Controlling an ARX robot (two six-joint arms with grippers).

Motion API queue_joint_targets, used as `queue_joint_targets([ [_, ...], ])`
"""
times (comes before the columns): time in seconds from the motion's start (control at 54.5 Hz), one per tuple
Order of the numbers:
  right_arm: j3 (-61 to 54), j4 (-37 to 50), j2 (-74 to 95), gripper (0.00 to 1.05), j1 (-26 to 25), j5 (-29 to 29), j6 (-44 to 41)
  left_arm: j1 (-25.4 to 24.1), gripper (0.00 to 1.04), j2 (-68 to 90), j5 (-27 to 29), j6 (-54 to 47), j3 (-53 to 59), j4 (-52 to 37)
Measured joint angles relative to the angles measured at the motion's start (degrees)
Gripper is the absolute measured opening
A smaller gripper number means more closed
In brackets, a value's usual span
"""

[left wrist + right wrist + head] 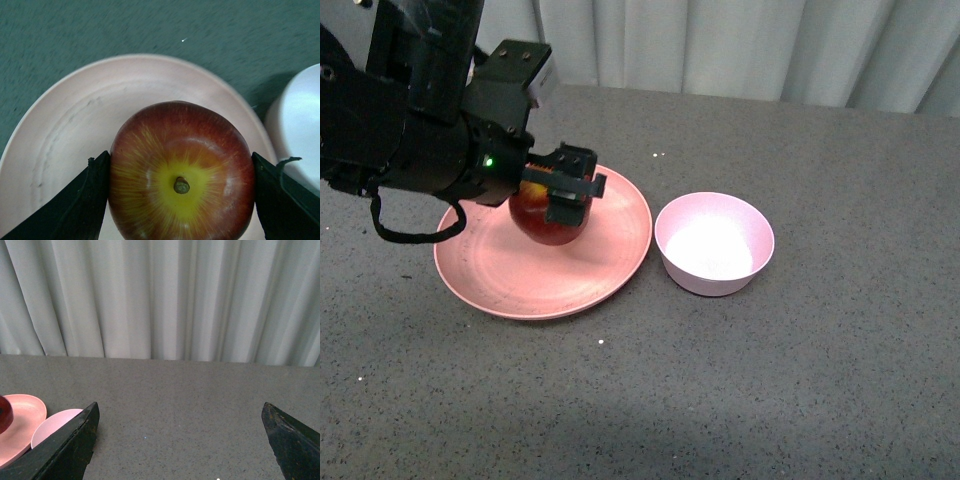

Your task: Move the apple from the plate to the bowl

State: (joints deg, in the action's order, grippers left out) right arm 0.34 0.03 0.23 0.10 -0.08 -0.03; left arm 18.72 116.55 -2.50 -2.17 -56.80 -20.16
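Note:
The dark-red apple [548,222] is over the middle of the salmon-pink plate [610,270], and my left gripper [560,192] is shut on it from above. In the left wrist view the apple [181,175] shows its yellow patch and stem upward, with a black finger [85,200] pressed against each side above the plate [75,125]. I cannot tell whether the apple still touches the plate. The pale-pink bowl [714,243] stands empty just right of the plate; its edge [300,130] shows beside the apple. My right gripper [180,440] is open over bare table, far from the apple [5,414].
Grey speckled tabletop [800,380] spreads all round the plate and bowl. A pale curtain [740,45] hangs behind the table's far edge. In the right wrist view the plate [22,420] and the bowl [52,427] show at one edge.

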Motion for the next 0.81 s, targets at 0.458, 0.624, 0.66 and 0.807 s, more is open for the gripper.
queue_joint_targets([
  [0.458, 0.00, 0.00, 0.00, 0.95, 0.00, 0.02, 0.02, 11.45, 0.73, 0.59, -5.42, -2.64, -7.39, 2.32],
  [0.624, 0.00, 0.00, 0.00, 0.95, 0.00, 0.00, 0.00, 13.75, 0.73, 4.76, -3.19, -4.90, -10.19, 2.56],
  [0.66, 0.00, 0.00, 0.00, 0.95, 0.00, 0.00, 0.02, 14.10, 0.73, 5.75, -3.17, -5.11, -10.95, 2.67],
  [0.807, 0.00, 0.00, 0.00, 0.95, 0.00, 0.02, 0.02, 14.69, 0.73, 7.65, -2.82, -5.33, -12.79, 2.86],
])
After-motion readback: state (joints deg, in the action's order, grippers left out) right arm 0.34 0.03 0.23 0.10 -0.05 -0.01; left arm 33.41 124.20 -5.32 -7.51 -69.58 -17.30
